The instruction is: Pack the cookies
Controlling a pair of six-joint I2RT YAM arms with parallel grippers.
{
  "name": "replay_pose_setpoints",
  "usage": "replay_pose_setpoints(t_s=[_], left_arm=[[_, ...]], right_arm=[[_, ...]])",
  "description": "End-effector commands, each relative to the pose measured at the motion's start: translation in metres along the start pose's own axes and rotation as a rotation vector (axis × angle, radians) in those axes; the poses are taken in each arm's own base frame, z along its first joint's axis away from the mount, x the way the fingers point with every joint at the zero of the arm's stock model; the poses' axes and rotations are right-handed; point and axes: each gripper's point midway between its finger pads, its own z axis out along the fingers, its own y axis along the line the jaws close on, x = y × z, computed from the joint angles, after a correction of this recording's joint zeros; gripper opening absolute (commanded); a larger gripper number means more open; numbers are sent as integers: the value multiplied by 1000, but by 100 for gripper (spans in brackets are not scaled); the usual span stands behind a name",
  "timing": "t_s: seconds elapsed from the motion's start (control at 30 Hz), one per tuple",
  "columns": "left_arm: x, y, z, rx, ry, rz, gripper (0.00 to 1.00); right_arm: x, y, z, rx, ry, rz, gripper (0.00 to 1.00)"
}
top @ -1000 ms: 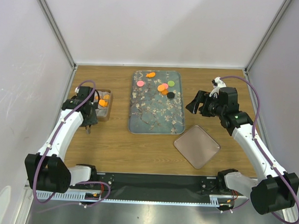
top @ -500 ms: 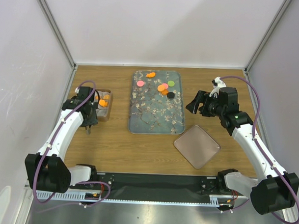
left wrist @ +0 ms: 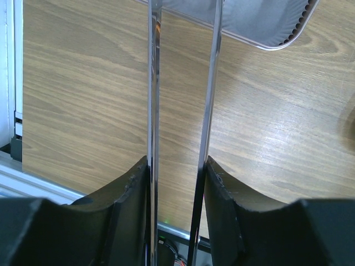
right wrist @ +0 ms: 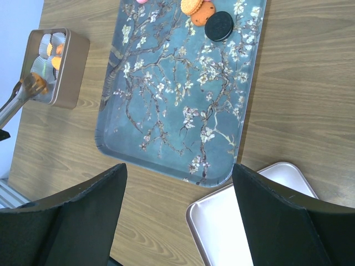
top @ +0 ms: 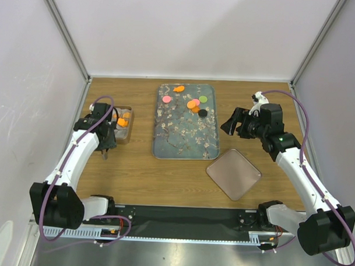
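Top view: The floral tray (top: 183,136) is set mid-table (top: 164,179), with its long axis running away from the arm bases. The cookies (top: 195,104) are bunched on its far half toward the right edge, as pink, orange, green and black discs lying flat. A fish-shaped cookie (top: 179,88) is seen by the tray's far edge, long axis roughly across the tray; the head end cannot be told. A tin (top: 129,134) is placed left of the tray, with a strip of bare wood between them. A square lid (top: 234,173) is laid off the tray's near right corner, turned diamond-wise, close but apart. The right gripper (top: 231,122) is held right of the tray, over bare wood. The left gripper (top: 107,143) is held left of the tray, beside the tin's near end.

Left wrist view: The left gripper (left wrist: 176,166) is seen pinching tongs (left wrist: 152,83). Both metal arms are clamped between the fingers and run up toward the tin's rounded corner (left wrist: 260,22). The tips are cut off by the frame.

Right wrist view: The right gripper (right wrist: 178,172) is spread wide, nothing between the fingers. A black cookie (right wrist: 218,26) is seen face up near the tray's (right wrist: 166,100) right edge, with orange ones just beside it. Left of the tray, an orange cookie (right wrist: 34,83) is held in the tongs' tips at the tin's edge; its facing cannot be told.
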Motion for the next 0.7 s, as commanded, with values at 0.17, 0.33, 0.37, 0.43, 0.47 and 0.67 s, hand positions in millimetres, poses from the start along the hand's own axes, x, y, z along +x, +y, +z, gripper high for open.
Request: replay_pose_setpoints(t_s=[0.17,0.33,0.37,0.43,0.47,0.67], left_arm=[[-5,2,-2,5,-24,0,47],[-5,3,-4,6,-28,-1,49],[-6,3,-4,7,-32,-2,49],[-6,3,-4,8,-29,-2,49],[-6,2,-5,10,-31,-2,49],[-13,1,-12,23,-49,-9,49]], right_arm=[[-10,8,-6,-27,-43,-20,83],[-11,8,-6,-26,-47,-21,84],[-10,7,-5,-23,-42,-18,84],[-10,7,-5,-23,-42,-19,84],[-10,7,-5,-23,-42,-19,84],[-10,7,-5,-24,-43,-20,84]])
